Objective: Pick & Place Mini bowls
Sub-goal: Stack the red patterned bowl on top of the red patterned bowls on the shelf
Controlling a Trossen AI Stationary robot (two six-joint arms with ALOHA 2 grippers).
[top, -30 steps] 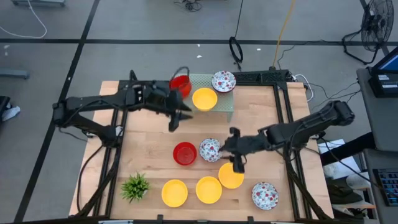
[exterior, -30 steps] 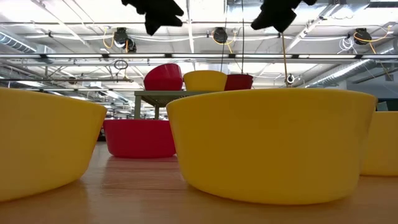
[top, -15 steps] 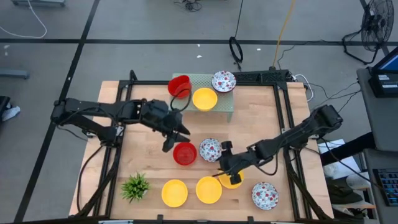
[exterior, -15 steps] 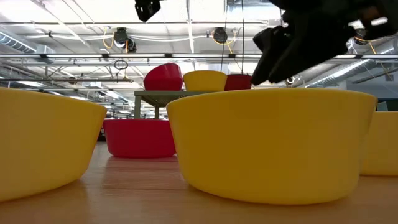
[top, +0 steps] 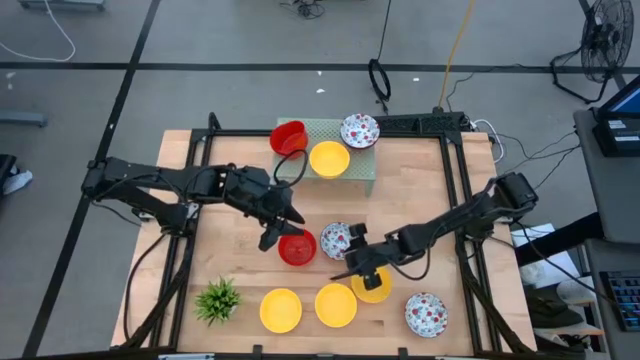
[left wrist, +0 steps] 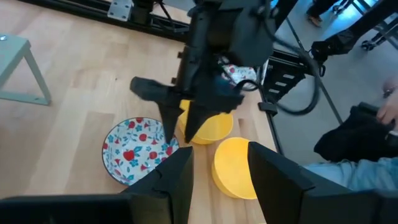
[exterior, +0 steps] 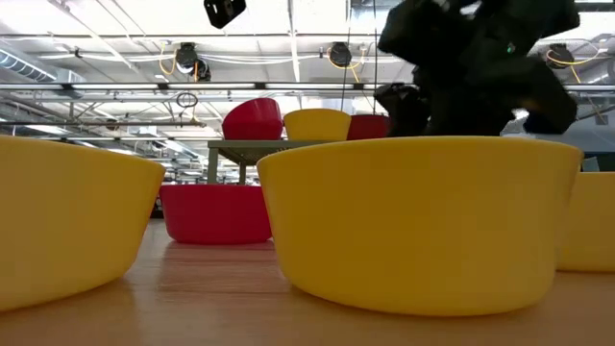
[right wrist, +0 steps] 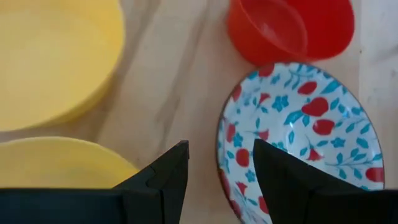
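Observation:
On the table in the high view lie a red bowl [top: 297, 247], a floral bowl [top: 337, 240], three yellow bowls [top: 280, 310] [top: 335, 305] [top: 372, 288] and a second floral bowl [top: 426, 313]. My left gripper [top: 277, 230] hangs open above the red bowl's left rim. My right gripper [top: 353, 267] is open and low between the floral bowl and the nearest yellow bowl. In the right wrist view the floral bowl's rim [right wrist: 219, 146] shows ahead of the gap between my fingers [right wrist: 221, 180], which touch nothing.
A green stand [top: 365, 170] at the far edge carries a red bowl [top: 288, 138], a yellow bowl [top: 329, 158] and a floral bowl [top: 360, 130]. A spiky green plant [top: 218, 298] sits near the near-left corner. Black frame rails [top: 455, 190] run along the table's sides.
My left gripper has moved from beside the stand toward the near edge, ending over the red bowl. My right gripper has come down, almost straight, between the floral bowl and the yellow bowl. No bowl has moved.

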